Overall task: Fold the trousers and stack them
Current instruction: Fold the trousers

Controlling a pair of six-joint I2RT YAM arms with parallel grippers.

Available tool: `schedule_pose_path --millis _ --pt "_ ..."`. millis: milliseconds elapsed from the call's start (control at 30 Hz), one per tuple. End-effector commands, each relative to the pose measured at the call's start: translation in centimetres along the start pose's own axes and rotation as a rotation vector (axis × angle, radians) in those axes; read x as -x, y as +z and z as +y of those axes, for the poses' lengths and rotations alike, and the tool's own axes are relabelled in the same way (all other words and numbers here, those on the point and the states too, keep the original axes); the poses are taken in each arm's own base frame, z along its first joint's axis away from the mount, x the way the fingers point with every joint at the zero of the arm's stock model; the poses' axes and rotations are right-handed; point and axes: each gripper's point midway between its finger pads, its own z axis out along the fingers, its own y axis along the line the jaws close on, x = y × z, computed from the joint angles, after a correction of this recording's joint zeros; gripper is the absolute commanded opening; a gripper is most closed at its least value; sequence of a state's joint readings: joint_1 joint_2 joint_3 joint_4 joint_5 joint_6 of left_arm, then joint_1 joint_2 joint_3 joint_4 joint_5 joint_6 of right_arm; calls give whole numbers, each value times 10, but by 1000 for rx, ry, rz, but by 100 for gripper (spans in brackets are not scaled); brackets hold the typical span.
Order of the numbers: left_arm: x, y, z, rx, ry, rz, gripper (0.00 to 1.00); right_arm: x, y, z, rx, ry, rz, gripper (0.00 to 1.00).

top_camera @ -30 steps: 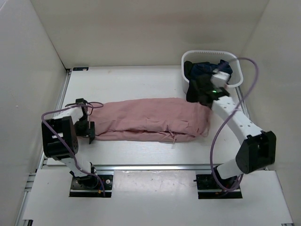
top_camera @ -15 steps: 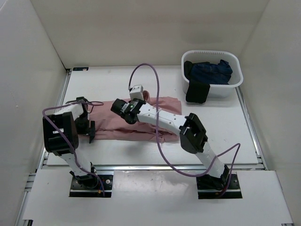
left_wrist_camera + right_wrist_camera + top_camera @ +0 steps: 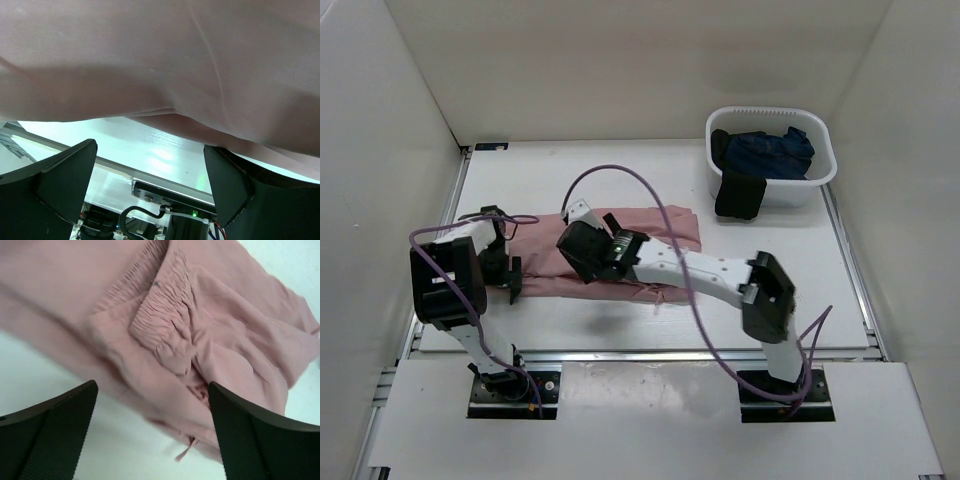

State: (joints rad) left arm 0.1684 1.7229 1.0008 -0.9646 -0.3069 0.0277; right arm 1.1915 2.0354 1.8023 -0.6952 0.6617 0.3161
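My right gripper [image 3: 152, 385] hangs with its jaws spread wide and nothing held between them. Directly below it lie the dusty-pink trousers [image 3: 665, 225], folded over on themselves into a shorter band. Their gathered elastic waistband [image 3: 160, 320] sits just ahead of my right fingertips, and a thin drawstring end [image 3: 182, 455] pokes out from the fabric's edge between the two fingers. The folded band runs side to side across the white table [image 3: 620, 170]. One end lies against my left gripper [image 3: 150, 150] and the other reaches out past my right gripper toward my right side. My left gripper is also fully open and grips nothing. It sits low at the table surface, and the pink cloth fills the space just beyond its fingertips. I cannot tell whether the cloth touches them. Well beyond my right gripper, off to the far right, a white basket [image 3: 770, 110] holds a dark navy garment [image 3: 770, 150].
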Motion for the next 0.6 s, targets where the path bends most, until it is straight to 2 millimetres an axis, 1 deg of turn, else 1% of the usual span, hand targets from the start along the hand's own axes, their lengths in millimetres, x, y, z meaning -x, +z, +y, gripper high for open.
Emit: schedule_pose_path --millis 0,33,67,100,133,167,200,233,267,300,333,367,400,433,467,533,567 --pt "34 8 -5 -23 -71 -116 100 71 -72 -16 197 91 -244 92" --pt "35 7 -2 -23 -83 -122 100 60 -71 -26 185 109 -224 85" --pt "35 7 -2 -23 -83 -122 100 53 -65 -33 173 135 -206 77" --pt "36 5 -1 -23 -86 -133 100 45 -52 -50 128 175 -170 53" --pt "36 2 -1 -23 -85 -131 100 28 -39 -55 102 239 -113 39" --pt "36 2 -1 -23 -85 -131 100 13 -28 -58 102 257 -51 27" --pt "37 0 0 -23 -88 -140 100 4 -13 -70 90 299 -9 10" --pt "37 0 0 -23 -88 -140 100 -13 3 -68 94 314 57 4" --pt "34 0 2 -14 -85 -129 100 -31 18 -72 91 319 109 0" --pt "34 0 2 -14 -85 -129 100 -49 31 -68 89 326 165 0" --pt "34 0 2 -14 -85 -129 100 -58 39 -63 112 339 193 0" --pt "34 0 2 -14 -85 -129 100 -78 46 -61 109 344 246 0" --pt "35 -2 2 -13 -88 -138 100 -88 56 -61 108 347 273 0" --pt "35 -2 2 -13 -88 -138 100 -92 58 -58 113 353 287 0" --pt "35 -2 2 -13 -88 -138 100 -90 57 -58 112 352 290 0" --pt "31 0 3 -3 -86 -129 100 -83 49 -67 90 344 269 0" --pt "31 0 3 -3 -86 -129 100 -71 44 -74 74 353 232 0"
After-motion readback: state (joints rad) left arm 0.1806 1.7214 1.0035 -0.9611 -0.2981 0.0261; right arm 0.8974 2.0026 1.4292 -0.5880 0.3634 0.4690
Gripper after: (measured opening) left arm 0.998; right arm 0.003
